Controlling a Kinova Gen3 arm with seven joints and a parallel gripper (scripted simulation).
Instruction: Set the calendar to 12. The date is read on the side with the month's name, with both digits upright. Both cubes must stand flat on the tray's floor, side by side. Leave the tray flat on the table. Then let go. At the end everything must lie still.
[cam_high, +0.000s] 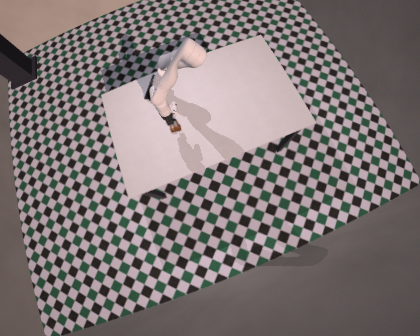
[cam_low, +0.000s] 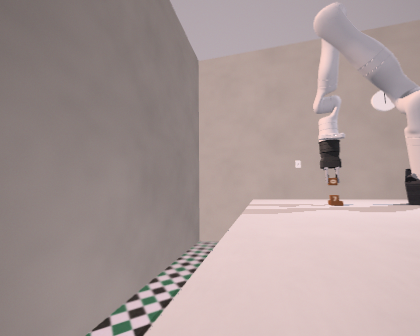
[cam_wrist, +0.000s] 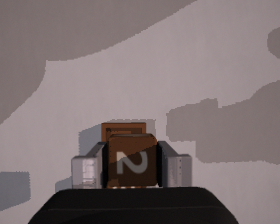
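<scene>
My gripper (cam_low: 332, 179) (cam_wrist: 132, 157) is shut on a brown cube (cam_low: 333, 181) (cam_wrist: 131, 142), held in the air above the tray. The cube's upper face shows a pale 2, turned sideways in the wrist view; its face towards the exterior camera has a rounded mark too small to read. The brown tray (cam_low: 339, 204) (cam_wrist: 105, 131) stands on the table, partly hidden beneath the held cube in the wrist view. A second brown cube (cam_low: 334, 198) stands at the tray with a small pale digit, perhaps 2. In the top view, the brown parts merge below the gripper.
The white table (cam_high: 235, 85) (cam_low: 300, 260) carries the arm's base at its far side. Shadows of the arm fall across the table top around the tray. The near table edge lies below the tray in the top view. No other loose object shows near the tray.
</scene>
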